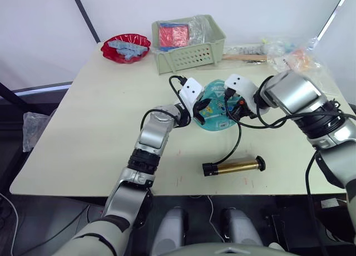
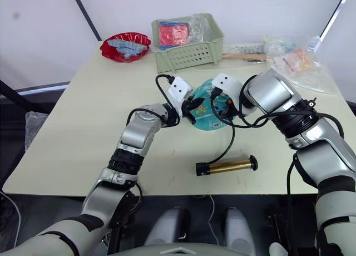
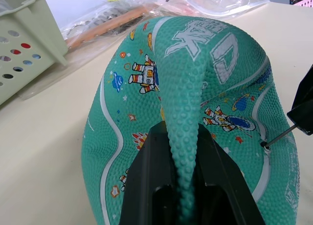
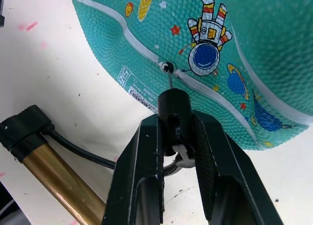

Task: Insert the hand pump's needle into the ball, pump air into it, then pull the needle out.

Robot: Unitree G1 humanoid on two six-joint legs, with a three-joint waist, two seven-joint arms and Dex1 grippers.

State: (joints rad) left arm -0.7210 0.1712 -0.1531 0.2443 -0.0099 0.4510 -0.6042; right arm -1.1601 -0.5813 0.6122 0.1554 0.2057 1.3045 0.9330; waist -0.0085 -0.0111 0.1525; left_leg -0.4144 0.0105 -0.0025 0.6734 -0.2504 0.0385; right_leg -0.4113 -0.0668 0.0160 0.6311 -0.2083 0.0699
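Hand pump (image 1: 233,167) lies on counter (image 1: 83,133) nearer robot than both hands, hose running up to right hand (image 4: 176,132). Right hand clamped on needle (image 4: 169,81) fitting, needle tip at valve of ball (image 3: 195,88). Left hand (image 3: 181,186) pinches fold of slack ball skin, opposite right hand. Risks: needle bending if driven off-axis; soft ball folding away; hose dragging pump.
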